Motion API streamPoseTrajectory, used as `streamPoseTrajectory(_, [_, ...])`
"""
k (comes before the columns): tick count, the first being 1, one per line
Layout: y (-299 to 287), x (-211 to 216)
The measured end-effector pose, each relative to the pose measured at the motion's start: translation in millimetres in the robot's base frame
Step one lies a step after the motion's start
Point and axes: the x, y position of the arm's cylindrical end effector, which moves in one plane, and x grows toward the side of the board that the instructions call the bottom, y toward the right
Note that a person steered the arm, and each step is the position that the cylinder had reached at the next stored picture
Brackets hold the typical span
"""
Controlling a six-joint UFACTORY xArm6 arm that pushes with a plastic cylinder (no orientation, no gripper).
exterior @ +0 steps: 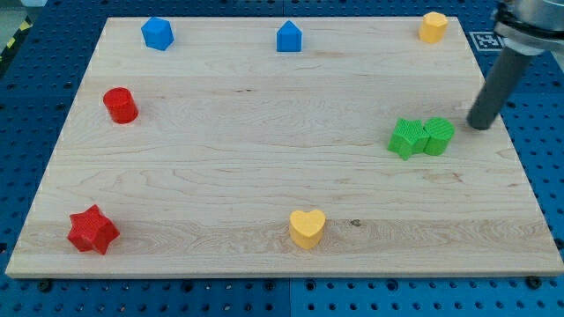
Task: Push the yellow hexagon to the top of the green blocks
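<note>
The yellow hexagon (433, 27) sits near the board's top right corner. Two green blocks lie touching at the right middle: a green star-like block (406, 138) and a green round block (438, 136) to its right. My tip (478, 125) rests on the board just right of the green blocks, a short gap from the round one, and well below the yellow hexagon.
A blue hexagon-like block (157, 33) and a blue house-shaped block (289, 38) lie along the top edge. A red cylinder (120, 105) is at the left, a red star (92, 230) at the bottom left, a yellow heart (307, 228) at the bottom middle. The wooden board (264, 150) lies on a blue perforated surface.
</note>
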Motion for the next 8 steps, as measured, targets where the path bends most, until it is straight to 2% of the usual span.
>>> streamPoseTrajectory(1, [15.5, 18.2])
streamPoseTrajectory(3, [15.5, 16.3])
streamPoseTrajectory(5, [15.4, -21.5])
streamPoseTrajectory(6, [15.4, -26.2])
streamPoseTrajectory(8, [12.8, -70.0])
